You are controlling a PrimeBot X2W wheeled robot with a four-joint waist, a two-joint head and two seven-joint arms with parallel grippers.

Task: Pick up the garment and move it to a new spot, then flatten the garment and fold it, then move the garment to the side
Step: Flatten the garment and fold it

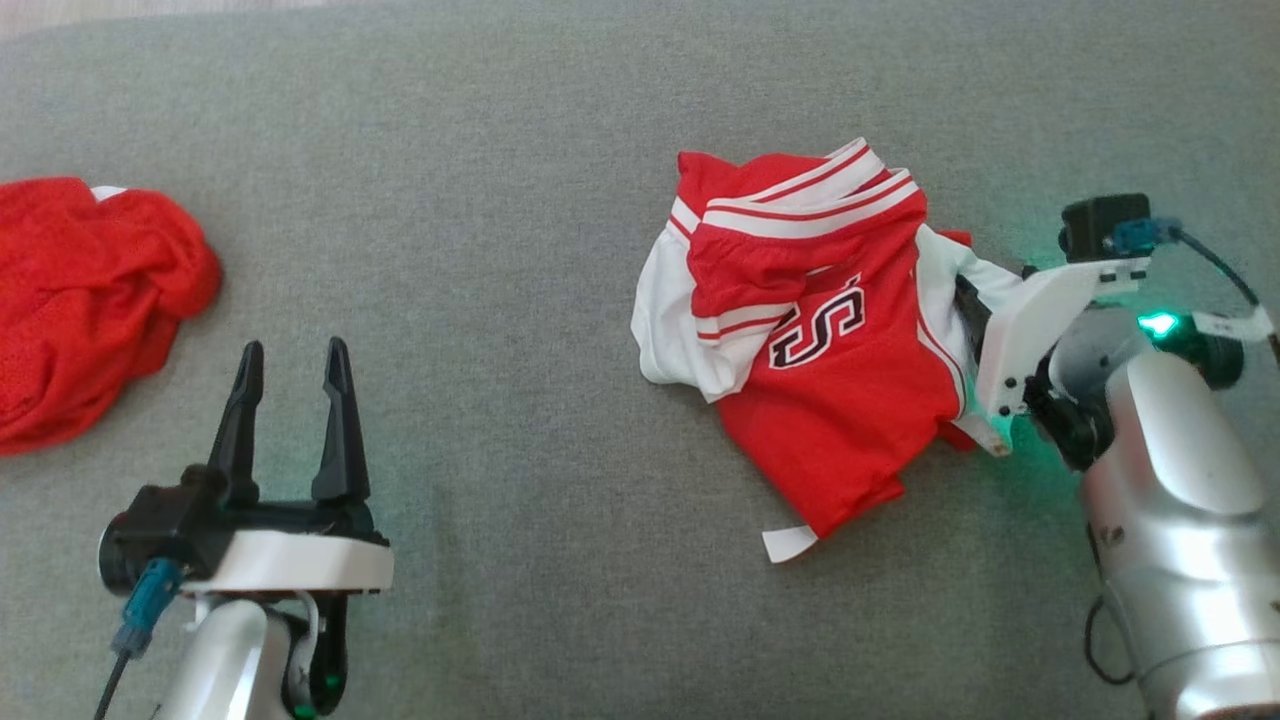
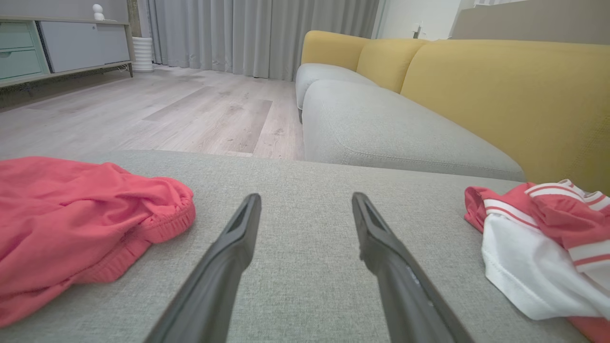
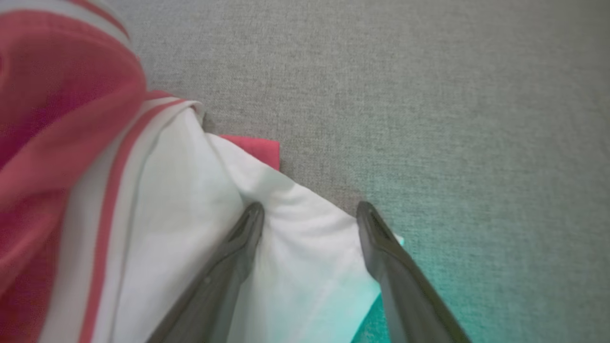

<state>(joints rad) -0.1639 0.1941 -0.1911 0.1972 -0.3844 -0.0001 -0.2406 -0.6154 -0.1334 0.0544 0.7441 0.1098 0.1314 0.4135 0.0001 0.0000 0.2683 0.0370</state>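
The garment (image 1: pixel 830 340), a red and white jersey with a dark letter on its front, lies crumpled right of centre on the grey cushion (image 1: pixel 500 180). My right gripper (image 1: pixel 968 300) is at its right edge, fingers low against the white sleeve. In the right wrist view this gripper (image 3: pixel 310 205) is open, with the garment's (image 3: pixel 143 214) white sleeve cloth lying between the two fingers, not pinched. My left gripper (image 1: pixel 293 345) stands open at the lower left, over bare cushion. From the left wrist, that gripper (image 2: pixel 306 195) is empty and the garment (image 2: pixel 538 247) lies off to its right.
A second, plain red mesh garment (image 1: pixel 80 300) lies bunched at the cushion's left edge, also seen beside the left fingers (image 2: pixel 71 224). Beyond the cushion are a grey and yellow sofa (image 2: pixel 476 95), wooden floor (image 2: pixel 190 109) and a low cabinet (image 2: pixel 47 47).
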